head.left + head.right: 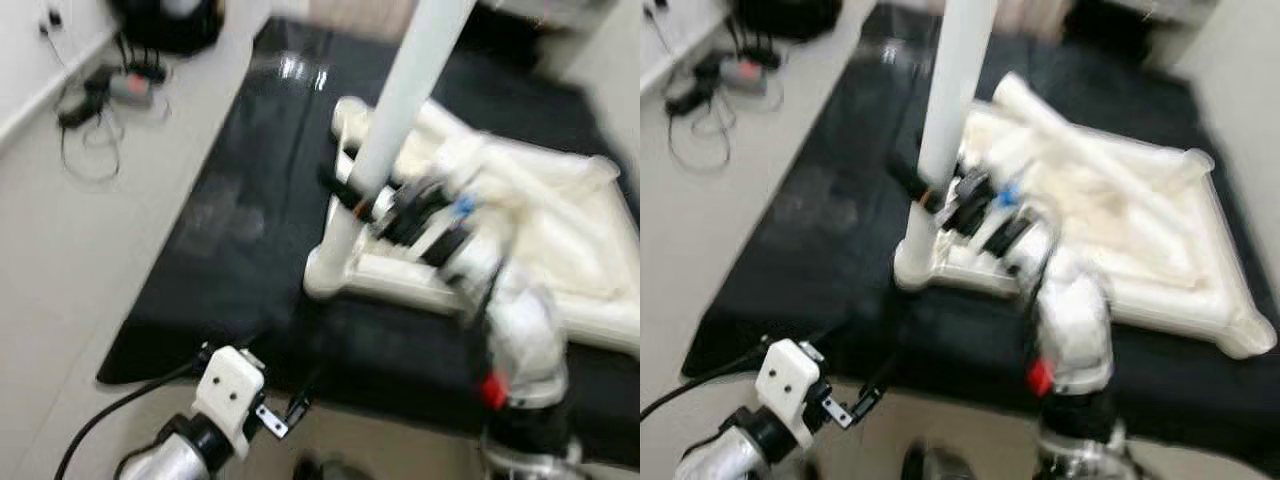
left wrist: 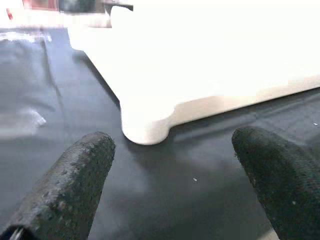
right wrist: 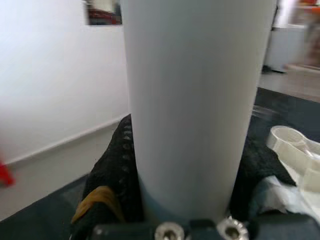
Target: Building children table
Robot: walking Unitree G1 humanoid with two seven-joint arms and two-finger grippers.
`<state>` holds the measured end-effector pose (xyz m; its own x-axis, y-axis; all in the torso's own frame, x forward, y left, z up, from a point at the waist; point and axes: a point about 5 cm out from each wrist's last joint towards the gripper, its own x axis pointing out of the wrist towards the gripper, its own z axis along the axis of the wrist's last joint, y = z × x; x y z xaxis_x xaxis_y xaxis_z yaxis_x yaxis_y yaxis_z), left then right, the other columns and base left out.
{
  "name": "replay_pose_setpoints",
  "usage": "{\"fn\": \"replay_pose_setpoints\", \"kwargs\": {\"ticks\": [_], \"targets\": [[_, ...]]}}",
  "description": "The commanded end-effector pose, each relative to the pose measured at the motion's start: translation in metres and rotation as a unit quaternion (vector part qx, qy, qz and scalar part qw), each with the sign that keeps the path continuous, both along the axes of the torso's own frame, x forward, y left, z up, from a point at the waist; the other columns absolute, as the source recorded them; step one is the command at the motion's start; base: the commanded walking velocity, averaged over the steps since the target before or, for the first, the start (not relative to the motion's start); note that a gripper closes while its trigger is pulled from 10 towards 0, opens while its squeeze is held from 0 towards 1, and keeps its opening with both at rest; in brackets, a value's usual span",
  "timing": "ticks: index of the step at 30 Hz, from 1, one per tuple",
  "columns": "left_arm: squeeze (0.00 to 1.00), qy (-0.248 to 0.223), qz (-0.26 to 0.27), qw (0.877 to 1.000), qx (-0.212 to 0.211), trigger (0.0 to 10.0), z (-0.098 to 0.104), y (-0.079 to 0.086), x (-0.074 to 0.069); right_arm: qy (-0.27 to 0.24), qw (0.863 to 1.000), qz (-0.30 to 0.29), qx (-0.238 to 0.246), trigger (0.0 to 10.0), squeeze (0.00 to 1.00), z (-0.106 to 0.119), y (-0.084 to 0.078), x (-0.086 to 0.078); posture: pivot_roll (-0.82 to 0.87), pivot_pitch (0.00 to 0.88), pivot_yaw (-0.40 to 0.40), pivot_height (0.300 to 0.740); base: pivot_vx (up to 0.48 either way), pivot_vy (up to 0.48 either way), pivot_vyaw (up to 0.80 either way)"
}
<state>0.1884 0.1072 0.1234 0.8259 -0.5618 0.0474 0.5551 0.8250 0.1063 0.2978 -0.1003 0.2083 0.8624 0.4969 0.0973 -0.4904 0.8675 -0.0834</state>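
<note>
An upturned white tabletop (image 1: 540, 215) lies on a black mat (image 1: 240, 240). The right gripper (image 1: 352, 192) clamps a white table leg (image 1: 395, 110) — upright at the tabletop's near corner. The left gripper (image 2: 170, 185) (fingers spread wide) hovers low near that corner — holding nothing.

One white tabletop frame (image 1: 1160, 250) lies flat on one black mat (image 1: 250, 250). One white table leg (image 1: 385, 140) stands at its corner; at least one more leg (image 1: 1080, 140) lies across it. Two pincers show: right pincer (image 1: 345, 190), left pincer (image 1: 290, 410).
</note>
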Motion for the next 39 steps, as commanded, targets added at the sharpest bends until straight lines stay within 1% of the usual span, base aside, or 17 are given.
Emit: {"fn": "replay_pose_setpoints", "kwargs": {"ticks": [1, 6, 7, 8, 9, 10, 11, 15, 20, 26, 27, 30, 31, 33, 34, 35, 39], "targets": [[0.00, 0.016, 0.004, 1.000, 0.007, 7.0, -0.012, 0.000, 0.005, 0.129, 0.987, -0.044, -0.089, 0.0, 0.00, -0.057, -0.010, 0.019, 0.04, 0.000, -0.205, 0.740, 0.000, 0.000, 0.00], [0.00, 0.013, 0.009, 1.000, 0.010, 6.9, -0.014, 0.000, 0.010, 0.105, 0.991, -0.035, -0.079, 0.0, 0.00, -0.044, -0.004, 0.031, 0.04, 0.000, -0.205, 0.740, 0.000, 0.000, 0.00], [0.00, 0.012, 0.012, 1.000, 0.011, 6.6, -0.014, 0.001, 0.011, 0.099, 0.992, -0.028, -0.078, 7.2, 0.00, -0.038, -0.001, 0.036, 0.04, 0.000, -0.193, 0.740, 0.000, 0.000, 0.00], [0.00, 0.012, 0.012, 1.000, 0.011, 6.6, -0.014, 0.001, 0.011, 0.099, 0.992, -0.028, -0.078, 7.2, 0.00, -0.038, -0.001, 0.036, 0.04, 0.000, -0.193, 0.740, 0.000, 0.000, 0.00], [0.00, 0.010, 0.012, 1.000, 0.011, 6.5, -0.015, 0.001, 0.012, 0.089, 0.992, -0.021, -0.085, 10.0, 0.00, -0.033, 0.002, 0.036, 0.04, 0.000, -0.181, 0.740, 0.000, 0.000, 0.00], [0.00, 0.009, 0.012, 1.000, 0.010, 6.5, -0.014, 0.002, 0.011, 0.075, 0.993, 0.010, -0.087, 10.0, 0.07, -0.026, 0.006, 0.035, 0.03, 0.000, -0.168, 0.740, 0.000, 0.000, 0.00], [0.00, 0.006, 0.009, 1.000, 0.008, 6.5, -0.015, 0.002, 0.011, 0.059, 0.995, 0.017, -0.076, 10.0, 1.00, -0.018, 0.010, 0.031, 0.03, 0.000, -0.165, 0.740, 0.000, 0.000, 0.00], [0.00, 0.000, -0.001, 1.000, -0.001, 6.5, -0.014, 0.000, 0.005, 0.005, 0.992, 0.119, -0.046, 10.0, 1.00, 0.002, 0.014, 0.023, 0.04, 0.015, -0.158, 0.740, 0.000, 0.000, 0.00], [0.00, -0.007, -0.006, 1.000, -0.009, 6.4, -0.004, -0.005, -0.011, -0.030, 0.947, 0.300, -0.110, 10.0, 1.00, 0.018, -0.009, 0.029, 0.06, 0.119, -0.156, 0.740, 0.000, 0.000, 0.00], [0.00, -0.012, -0.010, 1.000, -0.017, 6.2, 0.007, -0.010, -0.028, 0.001, 0.918, 0.378, -0.120, 10.0, 1.00, 0.030, -0.024, 0.036, 0.08, 0.185, -0.158, 0.740, 0.000, 0.000, 0.00], [0.00, -0.013, -0.012, 1.000, -0.022, 6.1, 0.012, -0.011, -0.034, 0.009, 0.905, 0.407, -0.125, 10.0, 1.00, 0.036, -0.028, 0.040, 0.10, 0.217, -0.156, 0.740, 0.000, 0.000, 0.00], [0.00, -0.014, -0.014, 1.000, -0.025, 6.1, 0.016, -0.012, -0.039, 0.014, 0.896, 0.428, -0.120, 10.0, 1.00, 0.043, -0.030, 0.045, 0.11, 0.235, -0.154, 0.740, 0.000, 0.000, 0.00], [0.00, -0.013, -0.016, 0.999, -0.033, 5.9, 0.028, -0.012, -0.055, -0.007, 0.879, 0.469, -0.085, 10.0, 1.00, 0.068, -0.024, 0.054, 0.15, 0.318, -0.142, 0.740, 0.000, 0.000, 0.00], [0.00, -0.013, -0.016, 0.999, -0.036, 5.9, 0.031, -0.012, -0.060, -0.016, 0.874, 0.481, -0.070, 10.0, 1.00, 0.076, -0.021, 0.057, 0.15, 0.318, -0.142, 0.740, 0.000, 0.000, 0.00], [0.00, -0.012, -0.015, 0.999, -0.037, 5.7, 0.034, -0.012, -0.063, -0.021, 0.868, 0.491, -0.062, 10.0, 0.32, 0.081, -0.019, 0.060, 0.15, 0.318, -0.142, 0.740, 0.000, 0.000, 0.00], [0.00, -0.008, -0.016, 0.999, -0.038, 5.6, 0.036, -0.012, -0.066, -0.023, 0.855, 0.514, -0.061, 10.0, 0.00, 0.085, -0.015, 0.060, 0.16, 0.349, -0.132, 0.740, 0.000, 0.000, 0.00], [0.00, -0.004, -0.018, 0.999, -0.040, 5.6, 0.040, -0.012, -0.071, -0.031, 0.837, 0.543, -0.055, 10.0, 0.00, 0.094, -0.012, 0.059, 0.17, 0.365, -0.126, 0.740, 0.000, 0.000, 0.00]]}}
